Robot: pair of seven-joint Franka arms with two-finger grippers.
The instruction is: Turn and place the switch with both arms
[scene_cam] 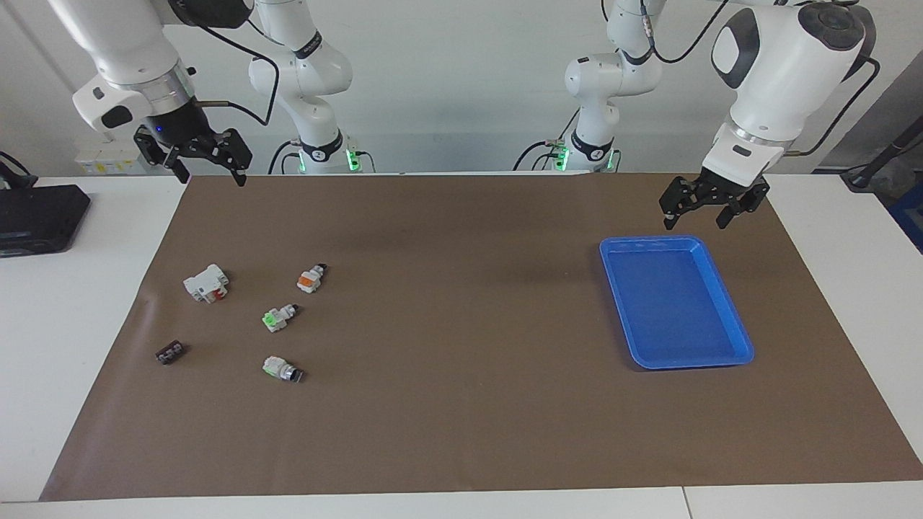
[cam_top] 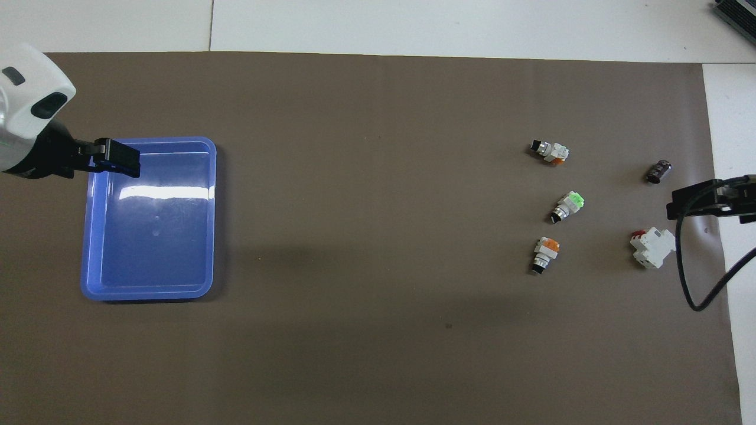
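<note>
Toward the right arm's end of the table lies the switch (scene_cam: 311, 278), untouched; right gripper (scene_cam: 193, 155) and left gripper (scene_cam: 710, 204) hover spread, empty, ready, the left over the blue tray's (scene_cam: 735, 328) edge.

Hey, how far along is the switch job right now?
Nothing looks done: the orange switch lies on the mat among the other parts, and the blue tray holds nothing. Nothing in hand: the right gripper and left gripper hang open. Picking, turning, placing remain.
</note>
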